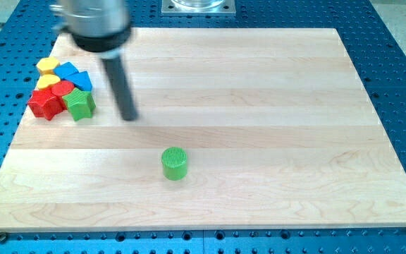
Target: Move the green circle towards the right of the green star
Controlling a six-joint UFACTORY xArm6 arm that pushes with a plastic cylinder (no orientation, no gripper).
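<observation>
The green circle (pixel 175 163) is a short green cylinder standing alone on the wooden board (pixel 259 106), below the middle. The green star (pixel 80 104) sits at the view's left, at the right edge of a cluster of blocks. My tip (pixel 128 117) is the lower end of the dark rod, which comes down from the view's top left. The tip is just right of the green star, with a small gap. It is up and to the left of the green circle, well apart from it.
The cluster at the left holds a red star (pixel 45 104), a red block (pixel 62 89), two yellow blocks (pixel 46 65) and two blue blocks (pixel 68 70). Blue perforated table surrounds the board.
</observation>
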